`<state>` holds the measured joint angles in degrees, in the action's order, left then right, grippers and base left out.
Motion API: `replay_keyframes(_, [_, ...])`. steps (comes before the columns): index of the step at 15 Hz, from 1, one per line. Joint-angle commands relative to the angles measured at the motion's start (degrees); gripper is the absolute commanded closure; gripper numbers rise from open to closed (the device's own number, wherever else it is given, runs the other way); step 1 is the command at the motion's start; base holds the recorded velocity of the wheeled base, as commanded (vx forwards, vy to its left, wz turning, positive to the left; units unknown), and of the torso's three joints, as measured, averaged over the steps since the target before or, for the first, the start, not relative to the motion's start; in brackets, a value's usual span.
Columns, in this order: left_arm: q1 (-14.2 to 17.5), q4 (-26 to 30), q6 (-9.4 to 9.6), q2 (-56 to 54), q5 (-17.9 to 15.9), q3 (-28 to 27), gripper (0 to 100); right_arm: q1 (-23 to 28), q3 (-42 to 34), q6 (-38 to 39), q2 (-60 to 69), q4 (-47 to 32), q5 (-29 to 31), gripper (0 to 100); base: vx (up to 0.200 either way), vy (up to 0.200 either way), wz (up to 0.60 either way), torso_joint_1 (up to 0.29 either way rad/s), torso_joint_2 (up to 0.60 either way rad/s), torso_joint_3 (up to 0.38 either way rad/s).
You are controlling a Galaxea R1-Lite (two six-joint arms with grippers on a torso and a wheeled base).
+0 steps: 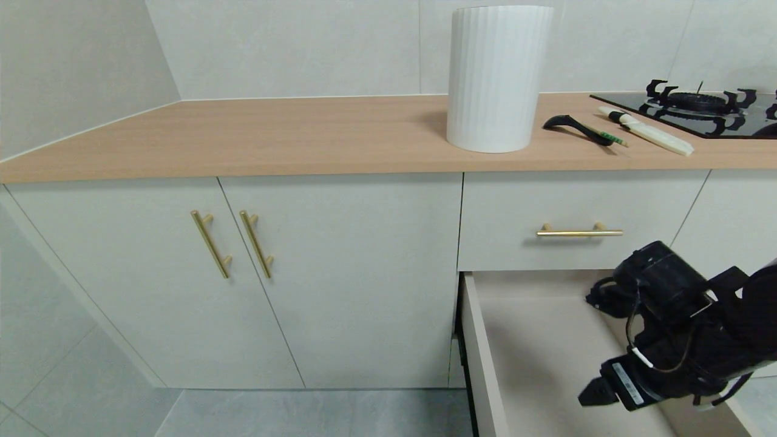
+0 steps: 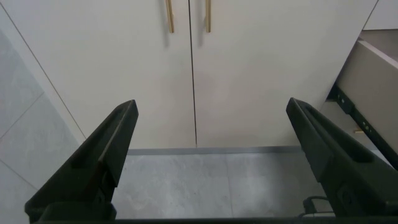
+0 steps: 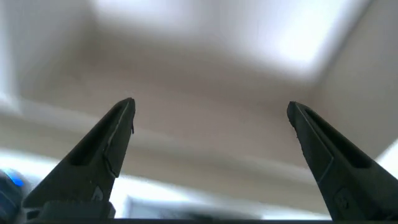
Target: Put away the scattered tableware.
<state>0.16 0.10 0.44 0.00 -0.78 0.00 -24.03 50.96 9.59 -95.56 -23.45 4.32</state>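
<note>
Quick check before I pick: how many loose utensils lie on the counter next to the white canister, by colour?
Black: 1, spoon
Green: 1, thin stick
Cream: 1, long utensil
Total: 3

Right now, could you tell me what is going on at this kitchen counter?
The robot's right hand hangs open and empty over the open lower drawer. The left hand, also open, faces the cupboard doors. The black spoon, chopsticks and a white utensil lie on the counter beside the white container, not yet put away.
</note>
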Motion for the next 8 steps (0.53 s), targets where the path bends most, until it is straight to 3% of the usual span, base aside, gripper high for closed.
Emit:
replay_keyframes(1, [0.02, -0.01, 0.0, 0.09, -0.01, 0.0, 0, 1.79, 0.46, 0.86, 1.08, 3.33, 0.17, 0, 0.0, 0.0, 0.0, 0.0, 0.0, 0.0])
replay_keyframes(8, [0.02, -0.01, 0.0, 0.09, -0.01, 0.0, 0, 2.76, -0.86, 1.22, 2.4, 9.48, 2.19, 0, 0.0, 0.0, 0.0, 0.0, 0.0, 0.0])
